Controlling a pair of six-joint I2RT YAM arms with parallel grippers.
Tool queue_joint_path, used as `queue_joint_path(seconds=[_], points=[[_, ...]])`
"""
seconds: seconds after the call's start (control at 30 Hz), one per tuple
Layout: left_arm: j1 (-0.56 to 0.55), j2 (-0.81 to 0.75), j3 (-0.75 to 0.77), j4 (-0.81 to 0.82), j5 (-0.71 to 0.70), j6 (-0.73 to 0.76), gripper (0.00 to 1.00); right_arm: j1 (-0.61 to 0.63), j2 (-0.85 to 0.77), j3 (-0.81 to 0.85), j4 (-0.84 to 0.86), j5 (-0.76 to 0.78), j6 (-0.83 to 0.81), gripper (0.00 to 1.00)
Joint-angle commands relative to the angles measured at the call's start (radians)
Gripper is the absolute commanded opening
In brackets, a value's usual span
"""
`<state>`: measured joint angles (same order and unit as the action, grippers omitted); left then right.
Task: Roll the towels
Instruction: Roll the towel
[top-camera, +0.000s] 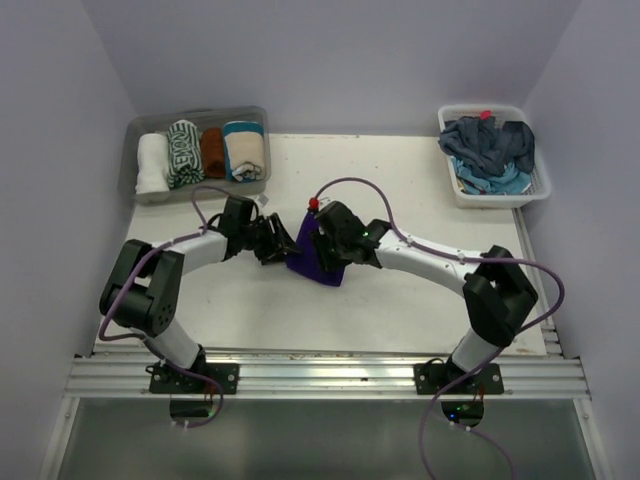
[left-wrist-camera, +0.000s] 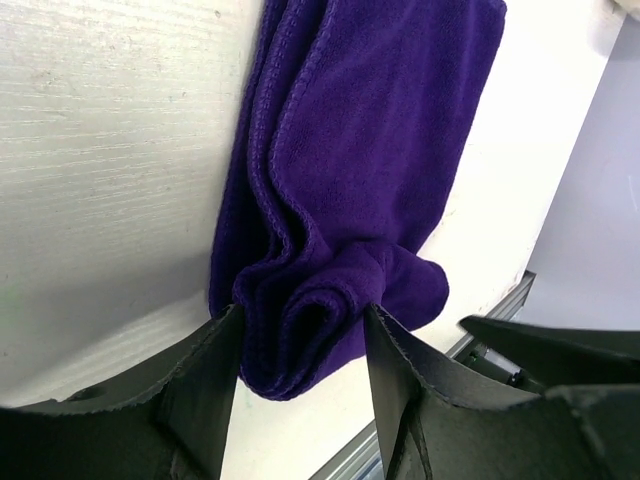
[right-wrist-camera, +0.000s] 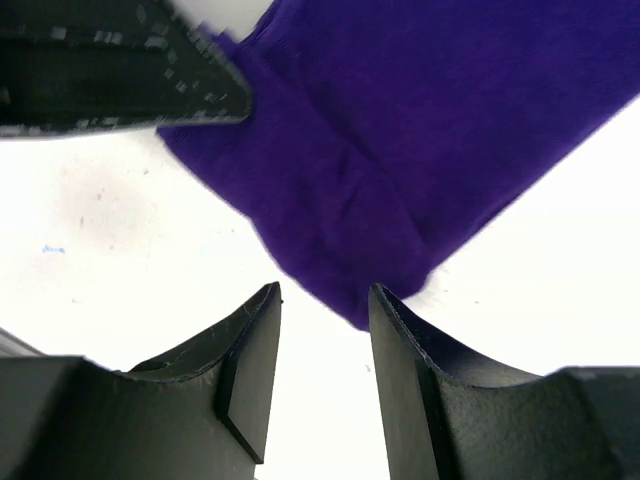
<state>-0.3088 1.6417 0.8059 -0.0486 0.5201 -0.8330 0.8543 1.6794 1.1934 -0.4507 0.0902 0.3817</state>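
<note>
A deep purple towel (top-camera: 312, 262) lies bunched at the middle of the table, between my two grippers. My left gripper (top-camera: 278, 243) is at the towel's left edge. In the left wrist view the gripper (left-wrist-camera: 300, 325) has its jaws open around the folded, curled end of the towel (left-wrist-camera: 370, 150), which fills the gap between them. My right gripper (top-camera: 324, 246) hovers over the towel's right part. In the right wrist view the gripper (right-wrist-camera: 325, 300) is open and empty, and a corner of the towel (right-wrist-camera: 400, 150) lies just ahead of its fingertips.
A clear tub (top-camera: 135, 150) at the back left holds rolled towels: white (top-camera: 152, 163), green-patterned (top-camera: 183, 152), rust-brown (top-camera: 212, 152), cream-and-teal (top-camera: 243, 150). A white lattice basket (top-camera: 540, 188) at the back right holds a heap of blue and navy towels (top-camera: 490, 145). A metal rail (top-camera: 320, 375) runs along the near edge.
</note>
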Motion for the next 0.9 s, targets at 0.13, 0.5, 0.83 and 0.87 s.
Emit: queue_joint_path(seconds=[0.13,0.5,0.83,0.87], points=[[0.005,0.03,0.049,-0.046,-0.002,0.057,0.56,-0.097,0.035,0.021,0.009,-0.035,-0.023,0.44],[0.005,0.041,0.072,-0.069,-0.005,0.069,0.56,-0.098,0.102,0.018,0.017,-0.076,-0.021,0.23],[0.005,0.055,0.096,-0.089,-0.005,0.084,0.61,-0.112,0.037,0.0,0.024,0.017,0.006,0.0],[0.005,0.056,0.098,-0.094,-0.005,0.086,0.62,-0.116,0.034,-0.012,0.027,0.023,0.011,0.0]])
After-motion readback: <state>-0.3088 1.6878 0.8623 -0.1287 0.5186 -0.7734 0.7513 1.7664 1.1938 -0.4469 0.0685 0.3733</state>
